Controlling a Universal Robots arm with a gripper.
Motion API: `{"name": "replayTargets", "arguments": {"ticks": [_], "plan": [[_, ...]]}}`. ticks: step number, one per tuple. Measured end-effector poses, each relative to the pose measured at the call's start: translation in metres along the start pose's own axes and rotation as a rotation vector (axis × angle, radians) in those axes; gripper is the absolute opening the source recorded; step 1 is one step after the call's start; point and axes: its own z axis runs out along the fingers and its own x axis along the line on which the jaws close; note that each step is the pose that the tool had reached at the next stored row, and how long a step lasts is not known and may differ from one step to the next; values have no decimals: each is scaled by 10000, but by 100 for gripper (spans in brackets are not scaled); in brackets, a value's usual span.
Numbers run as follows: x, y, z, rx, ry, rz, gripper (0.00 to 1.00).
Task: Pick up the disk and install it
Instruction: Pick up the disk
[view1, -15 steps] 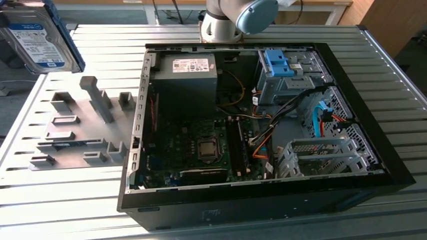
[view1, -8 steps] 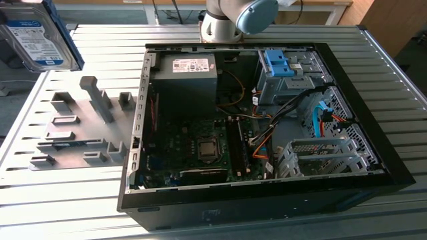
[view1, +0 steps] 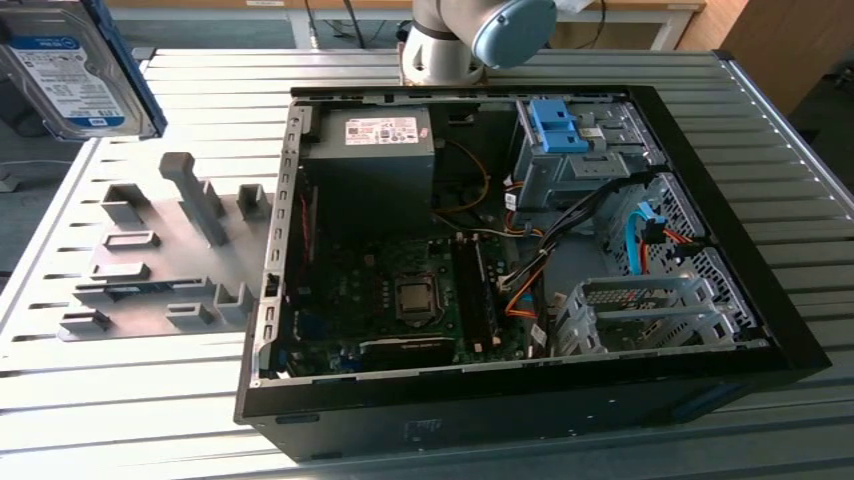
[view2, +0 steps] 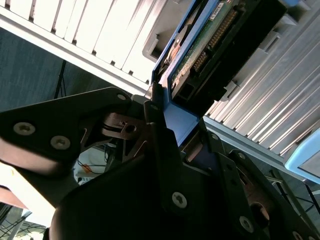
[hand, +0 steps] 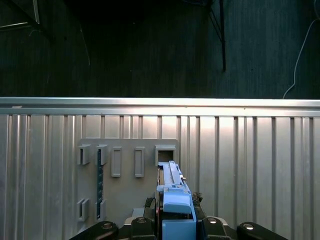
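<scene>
Gripper (view2: 170, 120) was clamped on the disk (view2: 210, 40), with the jaws closed narrow against the blue frame at one end. In the second wrist view the green circuit-board side and connector row faced the camera. In the exterior view the disk (view1: 74, 70) was held in the air at the exterior view's left, label side showing, clear of the slatted metal table (view1: 134, 420) and well apart from the open computer case (view1: 534, 250). In the first wrist view the disk (hand: 172, 190) was seen edge-on in the gripper (hand: 177, 225), above the grey fixture plate (hand: 127, 175) with a memory stick in one holder and other slots empty. The fixture plate (view1: 160, 260) lay on the table just beside the case. Inside the case were a dark grey power supply box (view1: 374, 150) and a blue clip (view1: 554, 125) at the drive bay. The arm base (view1: 447, 40) stood behind the case.
</scene>
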Motion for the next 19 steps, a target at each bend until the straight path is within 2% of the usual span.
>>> {"name": "replayTargets", "arguments": {"ticks": [19], "plan": [[0, 1, -103, -1, 0, 0, 37]]}}
